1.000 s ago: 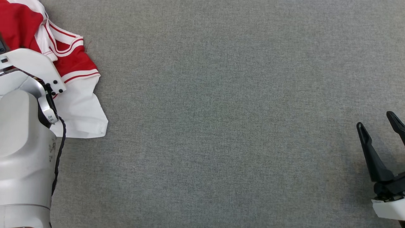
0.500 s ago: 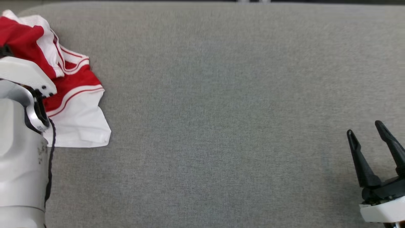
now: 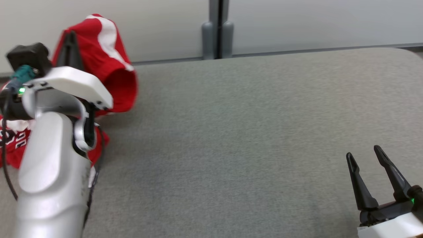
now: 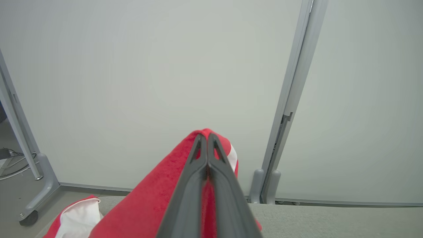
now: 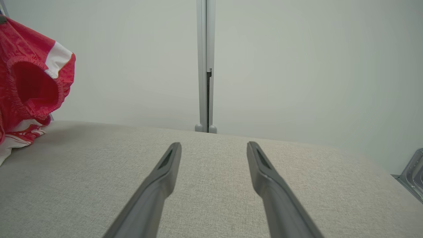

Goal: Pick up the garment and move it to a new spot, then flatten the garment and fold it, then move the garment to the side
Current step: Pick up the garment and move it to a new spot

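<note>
My left gripper [image 4: 206, 137] is clamped on the red garment [image 3: 112, 76], held up far left; its blurred lower folds may touch the table [image 3: 231, 132]. My right gripper [image 3: 363, 153] gapes, near right.

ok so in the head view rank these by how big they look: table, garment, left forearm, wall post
1. table
2. garment and left forearm: about alike, and the forearm is nearer the camera, so unranked
3. wall post

Soft cloth garment [image 3: 115, 76], matt rough-woven fabric table [image 3: 248, 132].
</note>
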You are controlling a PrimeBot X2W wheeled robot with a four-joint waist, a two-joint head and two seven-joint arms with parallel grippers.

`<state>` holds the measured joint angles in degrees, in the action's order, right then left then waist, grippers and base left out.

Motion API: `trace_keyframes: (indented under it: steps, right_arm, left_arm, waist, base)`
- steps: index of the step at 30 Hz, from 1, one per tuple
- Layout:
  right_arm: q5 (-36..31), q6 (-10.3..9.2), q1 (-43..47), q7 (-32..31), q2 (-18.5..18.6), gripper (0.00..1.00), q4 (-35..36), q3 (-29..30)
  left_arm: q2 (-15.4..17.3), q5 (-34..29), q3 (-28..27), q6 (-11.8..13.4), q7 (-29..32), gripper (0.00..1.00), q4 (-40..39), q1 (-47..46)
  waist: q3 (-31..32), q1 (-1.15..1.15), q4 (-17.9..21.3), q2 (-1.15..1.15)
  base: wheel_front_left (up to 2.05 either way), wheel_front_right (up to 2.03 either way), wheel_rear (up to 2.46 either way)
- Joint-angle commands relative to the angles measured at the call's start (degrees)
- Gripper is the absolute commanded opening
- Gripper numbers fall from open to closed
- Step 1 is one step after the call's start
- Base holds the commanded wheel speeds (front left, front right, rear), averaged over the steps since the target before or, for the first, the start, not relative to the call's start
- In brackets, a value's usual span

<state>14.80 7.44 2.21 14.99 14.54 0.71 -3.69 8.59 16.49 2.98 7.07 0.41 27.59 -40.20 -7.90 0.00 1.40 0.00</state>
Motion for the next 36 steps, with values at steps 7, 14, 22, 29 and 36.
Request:
trace_keyframes:
  steps: [7, 14, 22, 29, 36]
  right_arm:
    - [-1.1, 0.09, 1.8, 0.3, -1.7, 1.0, -0.6, 0.8]
    - [-1.4, 0.09, 1.8, 0.3, -2.7, 1.0, -0.9, 0.1]
    - [-0.8, 0.09, 1.3, 0.3, -3.0, 1.0, -1.9, -0.8]
    - [-0.8, 0.09, 0.2, 0.3, -3.9, 1.0, -3.5, -3.0]
    - [-1.8, 0.09, 0.1, 0.3, -3.3, 1.0, -3.6, -2.5]
  left_arm:
    - [-2.3, 1.8, 5.2, -1.9, 8.4, 0.0, -20.1, 12.2]
    - [-4.2, 4.7, 13.3, -1.1, 16.0, 0.0, -36.5, 28.7]
    - [-5.3, 9.6, 20.0, -1.8, 15.2, 0.0, -26.3, 33.6]
    - [-5.6, 10.7, 24.8, -0.3, 6.3, 0.0, -7.6, 29.6]
    - [-5.6, 10.2, 28.0, 2.8, -7.5, 1.0, -1.4, 27.8]
  waist:
    - [5.6, 0.0, 8.1, 0.0]
    - [5.7, 0.0, 13.9, 0.0]
    - [4.7, 0.0, 16.6, 0.0]
    - [4.8, 0.0, 18.4, 0.0]
    - [6.2, 0.0, 18.4, 0.0]
  base:
    - [0.0, 0.0, 0.0]
    - [0.0, 0.0, 0.0]
    - [0.0, 0.0, 0.0]
    - [0.0, 0.0, 0.0]
    - [0.0, 0.0, 0.0]
